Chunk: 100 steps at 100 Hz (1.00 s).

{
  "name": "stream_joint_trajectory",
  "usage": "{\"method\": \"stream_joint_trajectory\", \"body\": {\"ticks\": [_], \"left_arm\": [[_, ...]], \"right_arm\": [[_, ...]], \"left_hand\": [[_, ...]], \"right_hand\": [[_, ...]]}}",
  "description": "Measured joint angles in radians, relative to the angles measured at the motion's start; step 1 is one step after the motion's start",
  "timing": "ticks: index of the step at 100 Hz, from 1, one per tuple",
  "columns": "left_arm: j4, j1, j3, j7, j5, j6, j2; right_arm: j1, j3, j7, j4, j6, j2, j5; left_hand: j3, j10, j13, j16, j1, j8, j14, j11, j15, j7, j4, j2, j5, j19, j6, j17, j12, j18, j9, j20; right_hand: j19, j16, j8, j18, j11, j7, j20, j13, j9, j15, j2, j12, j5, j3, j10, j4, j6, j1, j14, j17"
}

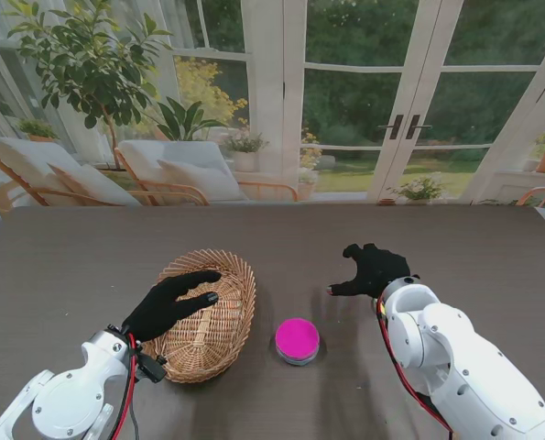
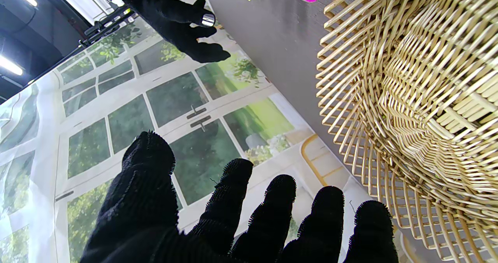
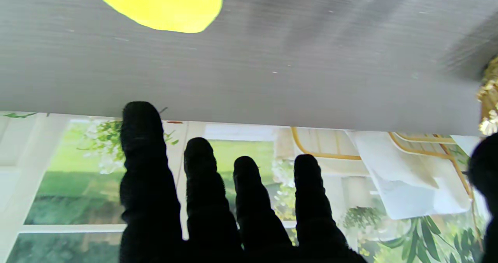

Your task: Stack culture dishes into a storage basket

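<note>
Left robot hand (image 1: 167, 305) over basket rim (image 1: 246, 284)

Even lamplight is lighting the worktop (image 1: 89, 247), casting only soft shadows. The wrist views are blurring close up; ceiling lamps are glaring upper left.

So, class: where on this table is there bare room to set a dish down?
Bare: the far strip of table beyond the basket, and the left edge. Crowded: the pink dish sits close between the basket and right hand.
</note>
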Motion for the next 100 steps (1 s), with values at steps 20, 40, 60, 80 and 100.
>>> {"method": "stream_joint_trajectory", "body": {"ticks": [20, 40, 60, 80, 100], "left_arm": [[0.000, 0.001, -0.001, 0.001, 0.003, 0.001, 0.000], [0.000, 0.002, -0.002, 0.001, 0.003, 0.001, 0.000], [-0.003, 0.008, -0.005, 0.006, 0.004, 0.001, 0.000], [-0.005, 0.014, -0.007, 0.012, 0.005, 0.002, -0.001], [-0.010, 0.020, -0.011, 0.016, 0.005, 0.003, -0.001]], "right_arm": [[0.017, 0.025, 0.042, 0.035, -0.006, 0.008, -0.042], [0.022, 0.052, 0.094, 0.051, -0.043, 0.019, -0.088], [0.025, 0.067, 0.147, 0.065, -0.078, 0.030, -0.118], [0.025, 0.072, 0.167, 0.081, -0.094, 0.037, -0.128], [0.026, 0.056, 0.171, 0.105, -0.088, 0.042, -0.118]], "left_hand": [[0.000, 0.001, 0.000, 0.000, 0.000, 0.001, 0.000, 0.000, 0.000, 0.008, 0.000, 0.000, 0.008, 0.000, 0.001, 0.005, 0.000, 0.000, 0.000, 0.000], [0.000, 0.001, 0.000, 0.000, 0.000, 0.001, 0.000, 0.000, 0.000, 0.010, 0.000, 0.000, 0.017, 0.000, 0.001, 0.005, 0.000, 0.000, 0.000, 0.000], [0.000, 0.002, 0.000, 0.000, 0.000, 0.001, 0.000, 0.000, 0.000, 0.010, 0.000, 0.000, 0.017, 0.000, 0.001, 0.005, 0.000, 0.000, 0.000, 0.000], [0.000, 0.002, 0.000, 0.000, 0.000, 0.001, 0.000, 0.000, 0.000, 0.010, 0.000, 0.000, 0.023, 0.000, 0.001, 0.005, 0.000, 0.000, 0.000, 0.000], [0.000, 0.002, 0.000, 0.000, 0.000, 0.001, 0.000, 0.000, 0.000, 0.010, 0.000, 0.000, 0.028, 0.000, 0.001, 0.005, 0.000, 0.000, 0.000, 0.000]], "right_hand": [[0.127, 0.115, -0.002, 0.005, 0.004, 0.010, 0.079, 0.053, 0.057, 0.125, -0.049, 0.002, 0.036, 0.005, 0.000, 0.000, -0.007, 0.029, 0.002, 0.007], [0.188, 0.202, 0.015, 0.005, 0.059, 0.023, 0.117, 0.072, 0.061, 0.263, -0.100, 0.024, 0.059, 0.005, 0.000, 0.000, -0.015, 0.050, -0.016, 0.008], [0.232, 0.262, 0.060, 0.006, 0.147, 0.037, 0.156, 0.072, 0.058, 0.378, -0.104, 0.061, 0.056, 0.005, 0.001, 0.000, -0.015, 0.050, -0.036, 0.008], [0.271, 0.299, 0.108, 0.006, 0.238, 0.063, 0.182, 0.072, 0.022, 0.458, -0.112, 0.088, 0.007, 0.005, 0.001, 0.011, -0.022, 0.050, -0.047, 0.006], [0.298, 0.321, 0.135, 0.006, 0.266, 0.060, 0.206, 0.072, -0.006, 0.498, -0.112, 0.109, -0.042, 0.006, 0.002, 0.026, -0.046, 0.063, -0.058, 0.003]]}}
